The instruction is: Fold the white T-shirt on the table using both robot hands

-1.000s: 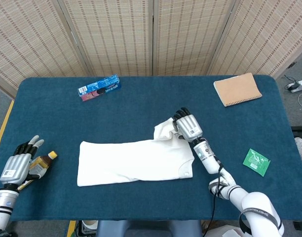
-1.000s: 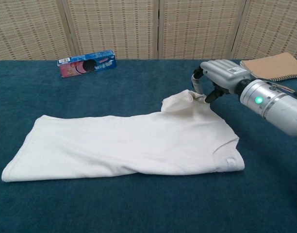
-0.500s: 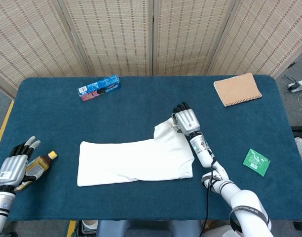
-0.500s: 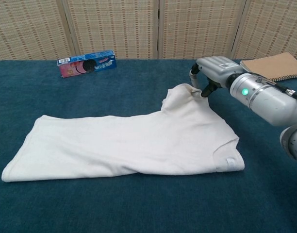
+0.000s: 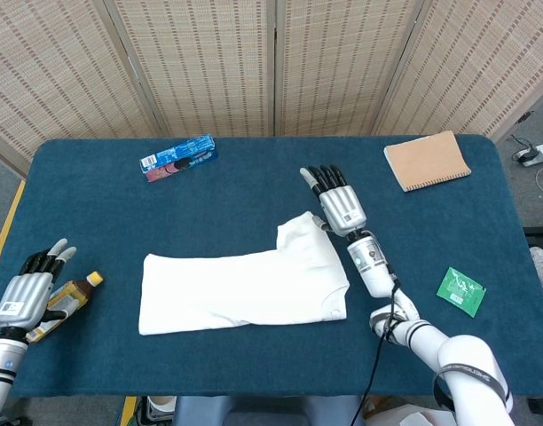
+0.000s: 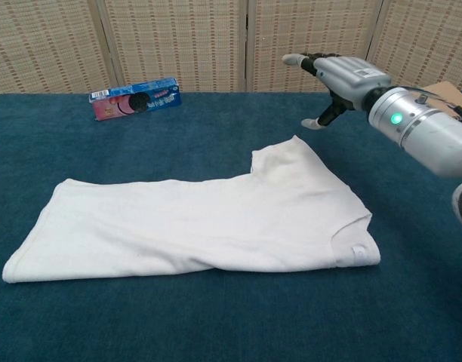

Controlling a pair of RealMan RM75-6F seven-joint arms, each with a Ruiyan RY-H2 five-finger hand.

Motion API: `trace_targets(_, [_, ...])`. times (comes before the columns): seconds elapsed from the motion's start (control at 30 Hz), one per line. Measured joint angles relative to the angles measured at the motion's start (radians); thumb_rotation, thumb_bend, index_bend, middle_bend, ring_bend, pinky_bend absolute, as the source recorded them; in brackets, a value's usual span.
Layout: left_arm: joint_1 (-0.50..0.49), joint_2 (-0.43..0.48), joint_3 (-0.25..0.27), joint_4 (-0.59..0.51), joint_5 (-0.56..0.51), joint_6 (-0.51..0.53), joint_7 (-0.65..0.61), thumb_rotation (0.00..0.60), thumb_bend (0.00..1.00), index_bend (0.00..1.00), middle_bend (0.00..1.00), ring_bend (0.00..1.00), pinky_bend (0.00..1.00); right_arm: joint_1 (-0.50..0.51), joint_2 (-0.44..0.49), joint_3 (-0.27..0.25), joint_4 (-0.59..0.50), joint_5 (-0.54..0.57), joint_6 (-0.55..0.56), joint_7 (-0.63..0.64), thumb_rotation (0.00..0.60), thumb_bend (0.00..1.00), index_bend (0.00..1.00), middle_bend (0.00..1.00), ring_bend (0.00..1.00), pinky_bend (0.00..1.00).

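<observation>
1. While the white T-shirt [image 5: 245, 288] lies flat near the middle of the blue desk [image 5: 254, 191], folded lengthwise into a long band, one sleeve pokes out at its 1 o'clock corner.
2. The right hand [image 5: 338, 200] hovers just past that sleeve, at about 1 o'clock from the shirt, fingers spread and holding nothing. In the chest view it's clearly up off the cloth, not touching it.
3. The left hand [image 5: 27, 293] sits way over at 9 o'clock from the shirt, near the desk edge, hovering above a small brown bottle [image 5: 72, 295]. Its fingers look stretched out, and it isn't gripping the bottle.
4. Other stuff on the desk: a blue cookie box [image 5: 178, 157] at 11 o'clock from the shirt, a tan notebook [image 5: 427, 161] at 2 o'clock, and a green packet [image 5: 460, 291] at 3 o'clock, all well apart from the shirt.
</observation>
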Motion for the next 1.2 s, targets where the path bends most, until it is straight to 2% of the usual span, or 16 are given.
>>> trace_targets(0.2, [-0.023, -0.027, 0.003, 0.080, 0.112, 0.008, -0.034, 0.600, 0.28, 0.16, 0.02, 0.03, 0.01, -0.070, 0.172, -0.001, -0.295, -0.007, 0.090, -0.054, 0.600, 0.21, 0.10, 0.14, 0.00, 0.00])
trace_targets(0.43, [-0.062, -0.082, 0.026, 0.214, 0.270, 0.018, -0.103, 0.600, 0.28, 0.24, 0.08, 0.06, 0.01, -0.182, 0.444, -0.003, -0.705, 0.004, 0.173, -0.154, 0.600, 0.21, 0.15, 0.17, 0.01, 0.00])
trace_targets(0.57, [-0.086, -0.125, 0.049, 0.304, 0.349, 0.020, -0.158, 0.600, 0.28, 0.28, 0.10, 0.06, 0.01, -0.256, 0.584, -0.010, -0.872, 0.007, 0.226, -0.196, 0.600, 0.21, 0.17, 0.18, 0.02, 0.00])
trace_targets(0.73, [-0.125, -0.186, 0.078, 0.438, 0.444, 0.026, -0.217, 0.600, 0.28, 0.30, 0.11, 0.07, 0.01, -0.329, 0.672, -0.028, -0.976, -0.011, 0.292, -0.227, 0.600, 0.21, 0.18, 0.19, 0.02, 0.00])
trace_targets(0.97, [-0.174, -0.291, 0.108, 0.655, 0.539, 0.068, -0.244, 0.600, 0.21, 0.32, 0.12, 0.08, 0.01, -0.366, 0.700, -0.051, -1.027, -0.053, 0.322, -0.232, 0.600, 0.21, 0.21, 0.20, 0.03, 0.00])
trace_targets(1.2, [-0.212, -0.411, 0.139, 0.872, 0.592, 0.105, -0.275, 0.600, 0.20, 0.33, 0.13, 0.08, 0.01, -0.404, 0.706, -0.081, -1.038, -0.100, 0.359, -0.212, 0.600, 0.21, 0.24, 0.22, 0.05, 0.00])
